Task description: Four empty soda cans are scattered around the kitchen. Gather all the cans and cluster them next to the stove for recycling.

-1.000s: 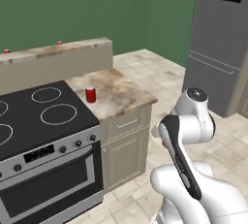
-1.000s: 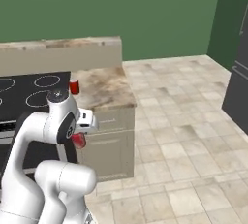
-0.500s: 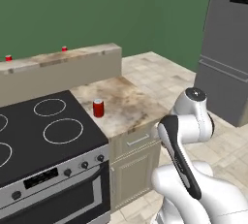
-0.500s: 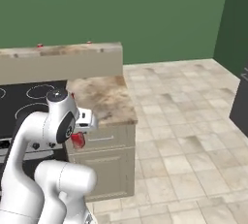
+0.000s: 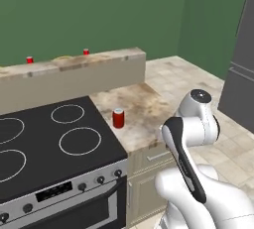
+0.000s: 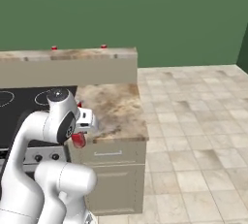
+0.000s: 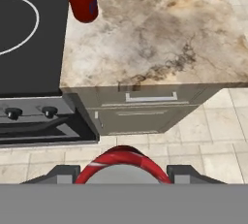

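The gripper [image 7: 123,173] is closed partway around a red soda can [image 7: 124,166], whose rounded top rim fills the gap between the two dark fingertips [image 7: 63,173] at the bottom of the hand view; the jaws stand about a can's width apart, pressed to its sides. In the right base view the same held can [image 6: 78,140] shows as a red patch under the white hand, hanging in the air in front of the counter [image 6: 116,114] edge and above the cabinet drawer [image 6: 114,153], touching neither. A second can [image 5: 118,118] stands upright on the tan marbled counter just beside the right edge of the black stove [image 5: 49,143], close to the near-right burner ring [image 5: 80,141] but off the glass; in the hand view it appears at the top left, straddling the line where cooktop meets stone. Two more cans sit well apart on top of the raised ledge [image 5: 89,67] behind the stove, one toward the left [image 5: 30,60] and one nearer the middle [image 5: 86,51], both upright and small in the distance. The stove's steel front with its black knobs [image 7: 13,113] lies above and to the left of the held can in the hand view, and beige floor tiles [image 7: 208,145] spread beneath it.
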Tool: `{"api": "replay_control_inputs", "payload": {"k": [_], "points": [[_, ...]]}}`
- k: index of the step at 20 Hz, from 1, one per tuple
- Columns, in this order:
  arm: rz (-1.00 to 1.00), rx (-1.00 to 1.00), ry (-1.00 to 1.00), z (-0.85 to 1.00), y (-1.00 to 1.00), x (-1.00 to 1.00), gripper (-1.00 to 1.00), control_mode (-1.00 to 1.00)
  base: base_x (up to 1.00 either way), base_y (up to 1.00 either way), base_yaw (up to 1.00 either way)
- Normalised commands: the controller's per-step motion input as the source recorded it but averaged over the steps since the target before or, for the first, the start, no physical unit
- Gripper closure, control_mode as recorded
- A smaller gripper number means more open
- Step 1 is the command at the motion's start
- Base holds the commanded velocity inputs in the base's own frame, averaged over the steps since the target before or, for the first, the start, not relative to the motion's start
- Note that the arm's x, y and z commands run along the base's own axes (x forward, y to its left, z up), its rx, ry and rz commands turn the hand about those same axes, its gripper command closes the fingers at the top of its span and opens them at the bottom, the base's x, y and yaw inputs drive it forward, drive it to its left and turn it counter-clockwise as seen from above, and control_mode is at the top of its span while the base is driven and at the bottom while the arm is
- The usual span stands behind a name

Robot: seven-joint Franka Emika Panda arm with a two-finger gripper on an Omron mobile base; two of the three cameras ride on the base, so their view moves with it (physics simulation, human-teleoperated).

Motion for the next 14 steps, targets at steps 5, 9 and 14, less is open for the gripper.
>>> {"api": "replay_control_inputs", "payload": {"k": [5,9,14], "points": [[0.0,0.0,0.0,0.0,0.0,0.0,1.0,1.0,0.48,-0.23,0.16],[0.0,0.0,0.0,0.0,0.0,0.0,1.0,1.0,0.43,-0.16,0.13],[0.0,0.0,0.0,0.0,0.0,0.0,1.0,1.0,0.44,-0.04,0.08]]}}
